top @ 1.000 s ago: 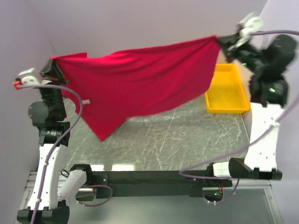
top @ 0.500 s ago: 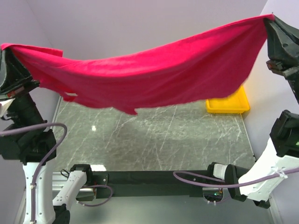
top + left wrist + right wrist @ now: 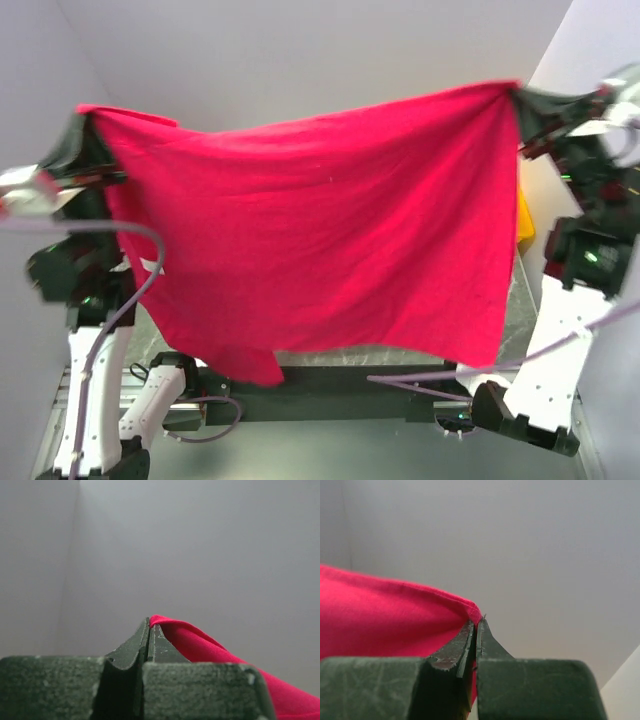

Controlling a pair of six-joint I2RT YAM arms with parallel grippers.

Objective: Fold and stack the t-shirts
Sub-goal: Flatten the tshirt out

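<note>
A crimson t-shirt point(image 3: 330, 240) hangs in the air above the worktop point(image 3: 345, 356), stretched as a broad, roughly rectangular sheet between the two arms. Its soft cloth looks matte, with a gently sagging top edge and an uneven lower hem that ends in a drooping flap at lower left. The left fingers point(image 3: 143, 641), dark, scuffed and wedge-shaped, are pinched tight on a folded corner of the t-shirt. The right fingers point(image 3: 487, 642), equally worn, clamp the opposite corner along its stitched hem. A sliver of the yellow tray point(image 3: 524, 215) shows past the cloth's right edge. The worktop is grey, veined like marble.
</note>
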